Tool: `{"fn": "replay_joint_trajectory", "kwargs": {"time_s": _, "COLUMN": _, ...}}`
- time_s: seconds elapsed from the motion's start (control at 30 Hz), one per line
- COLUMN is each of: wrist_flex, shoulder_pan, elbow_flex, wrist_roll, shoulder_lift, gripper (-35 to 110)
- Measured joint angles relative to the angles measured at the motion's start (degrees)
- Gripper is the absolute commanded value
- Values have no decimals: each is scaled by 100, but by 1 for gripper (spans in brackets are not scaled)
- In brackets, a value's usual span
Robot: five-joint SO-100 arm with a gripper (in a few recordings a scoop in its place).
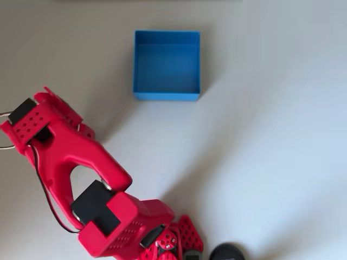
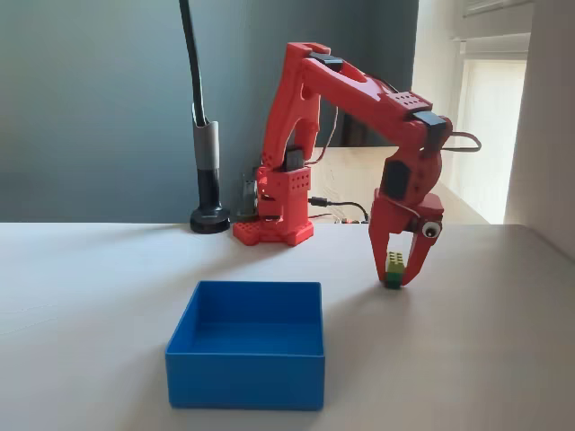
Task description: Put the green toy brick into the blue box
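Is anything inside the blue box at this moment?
No. The blue box shows only its bare blue bottom from overhead; in the fixed view its front wall hides part of the floor. The green toy brick sits outside, between the claw fingers.

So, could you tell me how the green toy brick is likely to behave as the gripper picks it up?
The green toy brick looks like rigid plastic, so it should probably keep its shape between the fingers of the gripper. It is tiny beside the blue box, so likely very light. Its smooth sides might slip or twist if the grip is off-centre.
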Motion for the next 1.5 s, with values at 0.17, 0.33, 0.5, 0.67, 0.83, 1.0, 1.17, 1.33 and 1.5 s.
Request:
{"fn": "replay_joint_trajectory", "kwargs": {"time_s": 0.17, "wrist_flex": 0, "shoulder_pan": 35, "elbow_flex": -176, "wrist_roll": 220, "shoulder_lift": 0, "gripper": 0}}
{"fn": "replay_joint_trajectory", "kwargs": {"time_s": 0.33, "wrist_flex": 0, "shoulder_pan": -44, "elbow_flex": -686, "wrist_roll": 633, "shoulder_lift": 0, "gripper": 0}}
{"fn": "replay_joint_trajectory", "kwargs": {"time_s": 0.5, "wrist_flex": -193, "shoulder_pan": -114, "elbow_flex": -1230, "wrist_roll": 1072, "shoulder_lift": 0, "gripper": 0}}
{"fn": "replay_joint_trajectory", "kwargs": {"time_s": 0.67, "wrist_flex": -659, "shoulder_pan": -53, "elbow_flex": -1301, "wrist_roll": 1336, "shoulder_lift": 0, "gripper": 0}}
{"fn": "replay_joint_trajectory", "kwargs": {"time_s": 0.83, "wrist_flex": -861, "shoulder_pan": 290, "elbow_flex": -1310, "wrist_roll": 1459, "shoulder_lift": 0, "gripper": 0}}
{"fn": "replay_joint_trajectory", "kwargs": {"time_s": 1.0, "wrist_flex": -1274, "shoulder_pan": 668, "elbow_flex": -1310, "wrist_roll": 1424, "shoulder_lift": 79, "gripper": 0}}
{"fn": "replay_joint_trajectory", "kwargs": {"time_s": 1.17, "wrist_flex": -1652, "shoulder_pan": 1090, "elbow_flex": -1099, "wrist_roll": 1195, "shoulder_lift": 457, "gripper": 0}}
{"fn": "replay_joint_trajectory", "kwargs": {"time_s": 1.33, "wrist_flex": -1837, "shoulder_pan": 1450, "elbow_flex": -984, "wrist_roll": 1230, "shoulder_lift": 791, "gripper": 0}}
{"fn": "replay_joint_trajectory", "kwargs": {"time_s": 1.5, "wrist_flex": -1837, "shoulder_pan": 1960, "elbow_flex": -984, "wrist_roll": 1529, "shoulder_lift": 976, "gripper": 0}}
